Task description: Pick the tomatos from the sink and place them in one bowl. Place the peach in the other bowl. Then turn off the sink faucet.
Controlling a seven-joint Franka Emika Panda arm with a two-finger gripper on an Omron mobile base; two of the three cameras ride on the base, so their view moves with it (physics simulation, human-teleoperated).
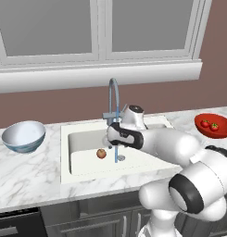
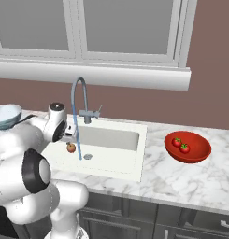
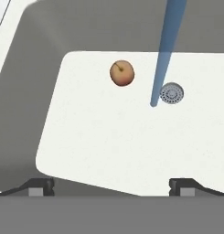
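The peach [image 3: 122, 73] lies on the floor of the sink [image 3: 109, 146], alone there; both tomatoes [image 2: 180, 145] already sit in the red bowl [image 2: 200, 156] on the counter, and the pale bowl [image 1: 23, 135] waits empty at the other end. The gripper [image 3: 112, 186] hangs above the basin with its fingers [image 3: 40, 186] spread wide and holding nothing. Seen along the hand, the peach sits ahead of the fingertips and close to the line midway between them — so the move looks like a reach forward and down. The fruit is round, so no axis matters. Water runs from the faucet [image 1: 113, 99] just beside the peach, by the drain [image 3: 171, 93]; how high the fingers stand over the fruit is hard to judge.
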